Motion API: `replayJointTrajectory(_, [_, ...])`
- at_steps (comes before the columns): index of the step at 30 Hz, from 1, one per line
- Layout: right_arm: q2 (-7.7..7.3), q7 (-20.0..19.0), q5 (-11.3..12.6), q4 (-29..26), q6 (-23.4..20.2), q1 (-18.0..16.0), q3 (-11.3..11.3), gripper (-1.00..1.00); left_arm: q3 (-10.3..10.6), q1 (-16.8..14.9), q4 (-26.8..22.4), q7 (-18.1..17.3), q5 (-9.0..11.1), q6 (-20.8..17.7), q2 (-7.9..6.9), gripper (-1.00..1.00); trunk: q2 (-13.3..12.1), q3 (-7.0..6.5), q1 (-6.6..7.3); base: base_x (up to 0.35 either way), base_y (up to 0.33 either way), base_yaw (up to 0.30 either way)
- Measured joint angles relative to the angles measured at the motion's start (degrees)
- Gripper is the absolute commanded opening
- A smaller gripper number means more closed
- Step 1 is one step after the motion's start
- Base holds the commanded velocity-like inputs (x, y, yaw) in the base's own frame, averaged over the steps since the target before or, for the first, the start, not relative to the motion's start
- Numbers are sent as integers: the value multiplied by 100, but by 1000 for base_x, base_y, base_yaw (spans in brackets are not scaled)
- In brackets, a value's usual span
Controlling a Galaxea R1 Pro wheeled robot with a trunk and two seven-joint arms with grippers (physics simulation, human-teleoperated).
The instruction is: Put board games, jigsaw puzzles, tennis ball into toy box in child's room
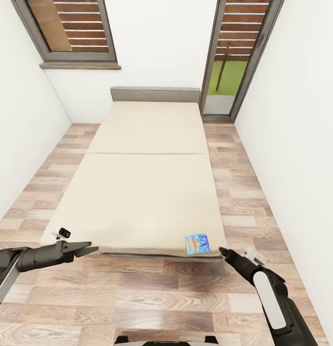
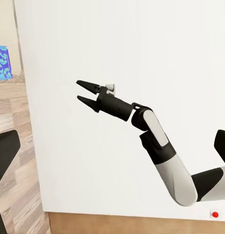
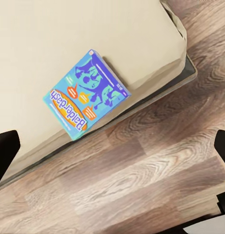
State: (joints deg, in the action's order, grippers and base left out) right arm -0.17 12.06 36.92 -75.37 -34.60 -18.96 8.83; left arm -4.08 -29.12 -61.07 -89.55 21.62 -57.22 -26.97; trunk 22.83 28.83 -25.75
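On the bed's (image 1: 147, 192) near corner lies a blue game (image 1: 197, 243); right gripper (image 1: 223, 251) just beside, jaws spread; left gripper (image 1: 87, 250) spread, empty.

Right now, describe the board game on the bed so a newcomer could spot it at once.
Find the long beige bed with the grey headboard. At its near corner, close to the right pincer, lies the board game, a small flat blue-and-orange box printed "Balderdash", the only colourful thing on the plain mattress.
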Motion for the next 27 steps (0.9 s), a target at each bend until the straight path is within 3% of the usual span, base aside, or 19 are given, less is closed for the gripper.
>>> replayJointTrajectory(27, [9,0,16,-16,7,0,-25,100,0,-2,-9,26,-7,-4,16,100,0,-256,0,0,0,72])
